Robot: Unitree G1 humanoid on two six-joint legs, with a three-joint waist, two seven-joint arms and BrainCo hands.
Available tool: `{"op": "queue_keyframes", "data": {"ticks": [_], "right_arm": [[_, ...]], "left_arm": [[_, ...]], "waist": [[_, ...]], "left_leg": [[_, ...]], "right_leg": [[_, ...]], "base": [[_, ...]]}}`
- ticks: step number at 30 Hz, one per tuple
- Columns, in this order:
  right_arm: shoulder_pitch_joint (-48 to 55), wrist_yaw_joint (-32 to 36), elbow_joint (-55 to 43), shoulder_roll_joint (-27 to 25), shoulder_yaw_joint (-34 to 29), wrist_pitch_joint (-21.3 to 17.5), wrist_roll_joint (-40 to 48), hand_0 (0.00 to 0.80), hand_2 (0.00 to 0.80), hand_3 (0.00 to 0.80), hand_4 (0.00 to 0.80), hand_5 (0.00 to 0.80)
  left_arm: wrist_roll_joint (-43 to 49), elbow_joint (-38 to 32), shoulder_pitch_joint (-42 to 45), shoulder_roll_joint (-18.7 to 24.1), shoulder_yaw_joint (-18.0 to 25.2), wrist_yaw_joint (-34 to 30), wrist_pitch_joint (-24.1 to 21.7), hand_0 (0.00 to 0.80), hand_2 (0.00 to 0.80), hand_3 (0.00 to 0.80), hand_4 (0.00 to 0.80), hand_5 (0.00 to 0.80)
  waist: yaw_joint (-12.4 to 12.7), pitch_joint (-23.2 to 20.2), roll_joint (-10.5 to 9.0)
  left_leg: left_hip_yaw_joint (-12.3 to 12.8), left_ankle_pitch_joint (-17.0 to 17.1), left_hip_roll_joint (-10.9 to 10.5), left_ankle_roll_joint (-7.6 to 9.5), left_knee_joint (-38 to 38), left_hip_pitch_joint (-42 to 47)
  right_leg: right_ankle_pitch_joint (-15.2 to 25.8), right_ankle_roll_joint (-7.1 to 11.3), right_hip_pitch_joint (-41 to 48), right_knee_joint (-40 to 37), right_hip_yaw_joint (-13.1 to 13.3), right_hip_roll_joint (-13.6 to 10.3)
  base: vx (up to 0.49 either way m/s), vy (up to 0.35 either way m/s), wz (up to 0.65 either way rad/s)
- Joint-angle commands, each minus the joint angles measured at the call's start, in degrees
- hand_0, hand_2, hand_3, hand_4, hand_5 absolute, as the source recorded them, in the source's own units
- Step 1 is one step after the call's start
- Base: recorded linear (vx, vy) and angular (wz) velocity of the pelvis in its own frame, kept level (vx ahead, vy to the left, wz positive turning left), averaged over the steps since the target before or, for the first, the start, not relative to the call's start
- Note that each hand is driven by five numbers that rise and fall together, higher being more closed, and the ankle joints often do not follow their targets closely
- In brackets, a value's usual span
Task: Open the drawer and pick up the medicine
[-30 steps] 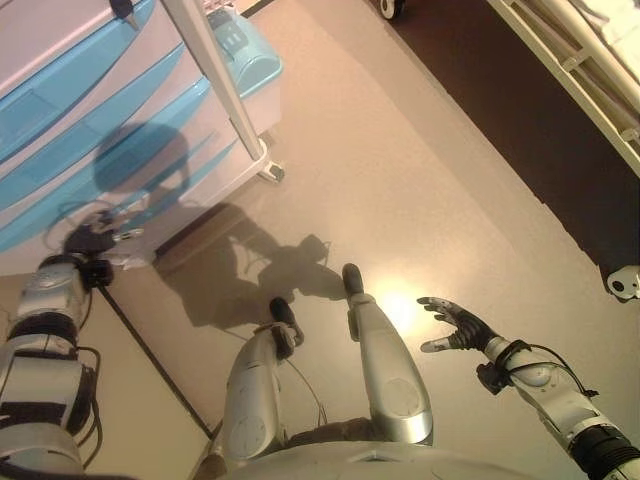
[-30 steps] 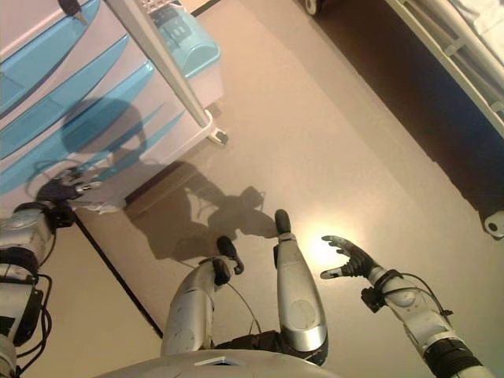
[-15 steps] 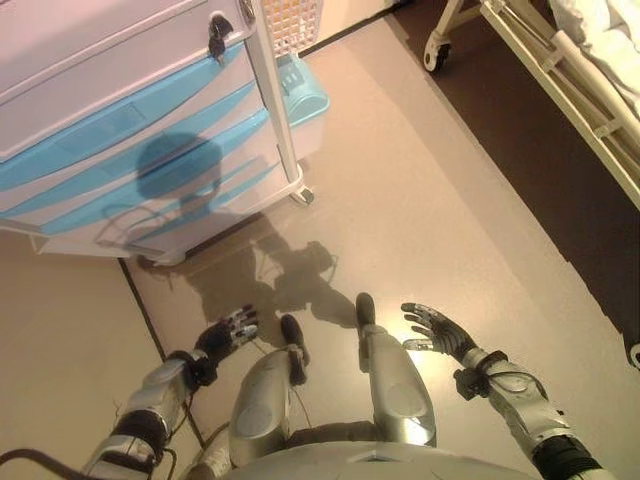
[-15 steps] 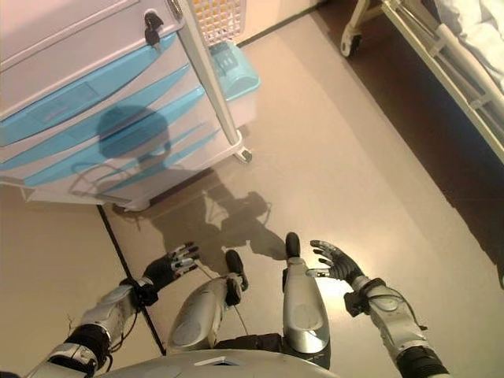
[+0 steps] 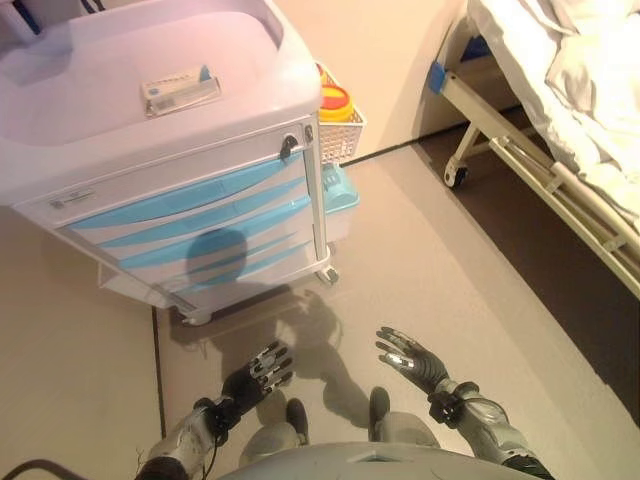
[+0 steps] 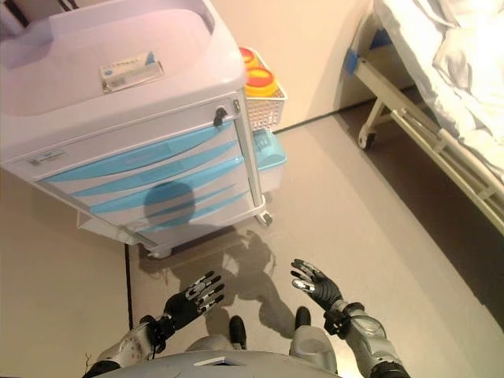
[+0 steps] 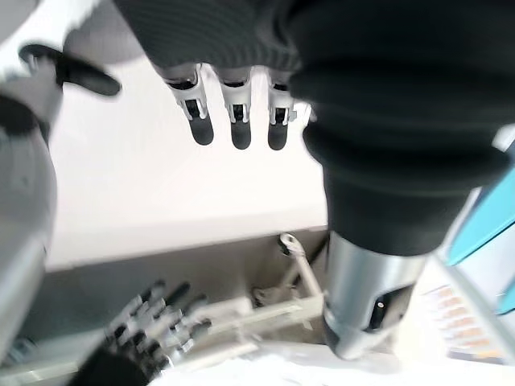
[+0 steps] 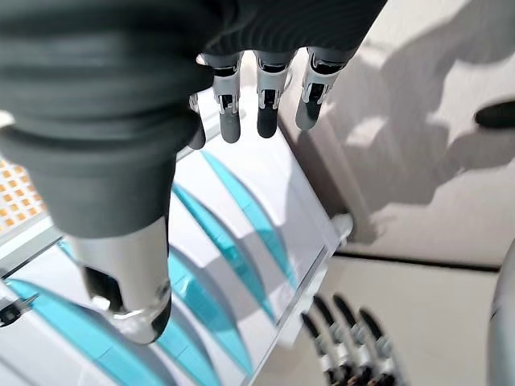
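Note:
A white medical cart [image 5: 60, 110] with several shut blue-handled drawers [image 5: 190, 215] stands ahead at the left. A small white and blue box [image 5: 180, 92] lies on its top. A key sits in the lock [image 5: 288, 147] at the top drawer's corner. My left hand [image 5: 255, 372] hovers low over the floor, short of the cart, with straight fingers [image 7: 233, 121] and nothing in it. My right hand [image 5: 408, 357] is held beside it, also open and empty, its fingers [image 8: 265, 104] pointing toward the drawers [image 8: 233, 257].
A wire basket [image 5: 345, 135] holding a yellow-lidded container [image 5: 335, 100] hangs on the cart's right side, with a light-blue bin [image 5: 342, 192] below it. A hospital bed [image 5: 560, 150] on castors [image 5: 457, 178] fills the right. Beige floor lies between cart and bed.
The view has lifted, bringing the cart's top and the bed into sight. My left hand has come away from the cart's lowest drawers and now hangs low in front. The right hand stays open.

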Motion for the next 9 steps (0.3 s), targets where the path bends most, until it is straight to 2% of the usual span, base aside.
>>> {"op": "queue_keyframes", "data": {"ticks": [1,9], "right_arm": [[-0.72,2.07,-0.50,1.08,1.07,-1.43,4.54,0.000,0.000,0.000,0.000,0.000],[-1.30,2.23,4.03,2.47,1.29,-0.94,6.85,0.000,0.000,0.000,0.000,0.000]], "left_arm": [[-4.10,-1.05,-0.31,-1.05,-1.73,-3.53,0.86,0.000,0.000,0.000,0.000,0.000],[1.26,2.03,-0.34,-1.44,-2.64,-3.86,1.64,0.000,0.000,0.000,0.000,0.000]], "waist": [[1.30,-0.16,0.08],[1.42,-1.63,0.35]], "left_leg": [[-4.00,-3.14,-1.64,-1.07,0.49,-2.92],[-4.75,-2.27,-1.27,-1.27,-1.24,-1.97]], "right_leg": [[-6.78,1.82,0.85,6.63,-3.28,0.03],[-7.80,1.26,2.07,6.65,-3.69,1.08]], "base": [[-0.038,-0.067,0.08],[-0.022,-0.024,0.06]]}}
